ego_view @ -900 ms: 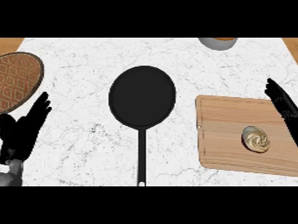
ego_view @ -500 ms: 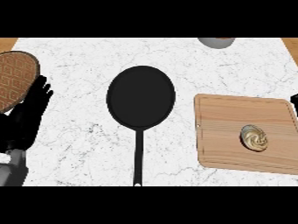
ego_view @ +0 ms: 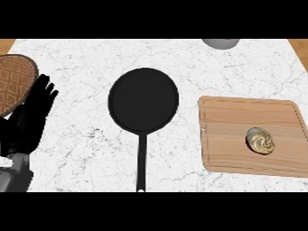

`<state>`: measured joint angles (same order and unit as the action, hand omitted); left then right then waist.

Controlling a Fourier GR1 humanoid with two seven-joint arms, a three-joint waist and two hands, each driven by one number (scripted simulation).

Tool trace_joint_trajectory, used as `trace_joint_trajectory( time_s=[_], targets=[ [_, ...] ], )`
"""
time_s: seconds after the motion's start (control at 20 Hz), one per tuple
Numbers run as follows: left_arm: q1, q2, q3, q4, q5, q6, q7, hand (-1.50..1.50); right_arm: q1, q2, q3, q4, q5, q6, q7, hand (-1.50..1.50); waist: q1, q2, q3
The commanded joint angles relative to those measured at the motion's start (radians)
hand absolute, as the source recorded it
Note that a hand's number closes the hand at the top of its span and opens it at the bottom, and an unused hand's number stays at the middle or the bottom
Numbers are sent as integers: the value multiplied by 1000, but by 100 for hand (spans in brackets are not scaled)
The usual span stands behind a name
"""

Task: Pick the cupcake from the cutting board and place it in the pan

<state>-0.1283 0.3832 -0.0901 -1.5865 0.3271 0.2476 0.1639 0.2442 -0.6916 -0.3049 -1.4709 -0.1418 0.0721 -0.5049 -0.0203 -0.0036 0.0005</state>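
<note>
I have only my left hand (ego_view: pixel 31 118) in view, at the left edge over the white bench (ego_view: pixel 83 58), fingers straight and apart, holding nothing; I read it as parked there so it stays out of the working lane. My right hand is outside the frame, so I can say nothing of its fingers. The cupcake (ego_view: pixel 260 140) sits on the board (ego_view: pixel 230 135), right of its middle and toward the near edge, untouched, with bare wood all round it, which should leave room for fingers to come in from the right. The pan (ego_view: pixel 143 100) lies just left of the board, apart from it, handle pointing toward me; that puts its round bowl 1 short sideways carry from the cupcake. A brown patterned plate (ego_view: pixel 9 83) sits at the far left and a grey bowl (ego_view: pixel 220 43) at the far edge. I judge the pick has not begun.
</note>
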Motion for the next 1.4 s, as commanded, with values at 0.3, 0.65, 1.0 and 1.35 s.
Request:
trace_joint_trajectory(
  time_s=[0.3, 0.65, 1.0, 1.35],
  targets=[
    [-41, -43, -14, -45, -36, 24, 64, 0, -41, -155, 14, -137, 165, 53, 182, -150, 26, 4, -1],
    [-43, -27, 17, -3, -33, -22, 35, 0, -169, -269, 154, -174, 340, 131, 405, -150, 38, 6, -1],
    [-78, -52, 5, 39, -50, -29, 23, 0, -219, -279, 387, -206, 435, 314, 616, -150, 43, 9, -2],
    [-20, -78, 29, -22, -64, -28, 53, 0, -277, -213, 412, -283, 501, 442, 724, -150, 22, 2, -1]
  ],
)
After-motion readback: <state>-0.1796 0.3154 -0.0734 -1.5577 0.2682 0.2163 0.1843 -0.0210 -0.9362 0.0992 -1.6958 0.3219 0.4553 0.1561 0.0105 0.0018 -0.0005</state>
